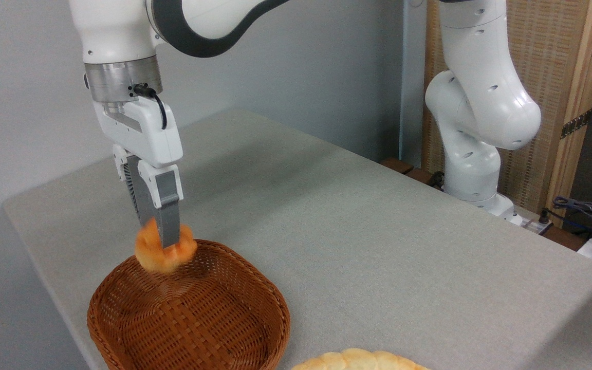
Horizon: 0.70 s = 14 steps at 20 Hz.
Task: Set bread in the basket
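My fingers (165, 241) are opening on the bread (165, 253), letting it go in the air over the back edge of the basket (188, 313). The bread is small, round, orange and lumpy. A big pale loaf (357, 361) sits near the basket on the gray table (378, 246). I see nothing inside the basket.

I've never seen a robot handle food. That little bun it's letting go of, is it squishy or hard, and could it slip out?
The bun probably gives a little, being bread. It looks light, coming free as the fingers open. Being round, it may roll a bit when dropped, but the basket rim below should stop it.
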Motion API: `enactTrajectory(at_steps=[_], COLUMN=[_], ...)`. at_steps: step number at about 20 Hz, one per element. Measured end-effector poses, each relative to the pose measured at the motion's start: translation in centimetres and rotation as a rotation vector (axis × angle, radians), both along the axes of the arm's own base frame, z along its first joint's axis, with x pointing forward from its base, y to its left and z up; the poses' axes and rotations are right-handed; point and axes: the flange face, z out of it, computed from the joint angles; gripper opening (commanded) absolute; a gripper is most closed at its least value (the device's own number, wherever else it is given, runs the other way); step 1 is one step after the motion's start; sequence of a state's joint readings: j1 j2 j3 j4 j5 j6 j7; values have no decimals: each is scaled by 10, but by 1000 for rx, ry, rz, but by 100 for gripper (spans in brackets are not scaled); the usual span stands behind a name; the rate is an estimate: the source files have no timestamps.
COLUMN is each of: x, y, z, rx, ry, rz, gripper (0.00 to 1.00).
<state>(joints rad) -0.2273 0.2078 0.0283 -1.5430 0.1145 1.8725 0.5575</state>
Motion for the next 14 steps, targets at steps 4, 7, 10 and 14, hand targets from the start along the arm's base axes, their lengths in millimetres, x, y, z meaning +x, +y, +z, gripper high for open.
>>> enactTrajectory(at_steps=[4,7,10,14], x=[0,0,1,-1], y=[0,0,0,8], z=[0,1,3,17], rx=[2,1,-3,-80], ry=[0,-3,-6,-14], rz=[-1,0,3,47], gripper=[100,100,100,100])
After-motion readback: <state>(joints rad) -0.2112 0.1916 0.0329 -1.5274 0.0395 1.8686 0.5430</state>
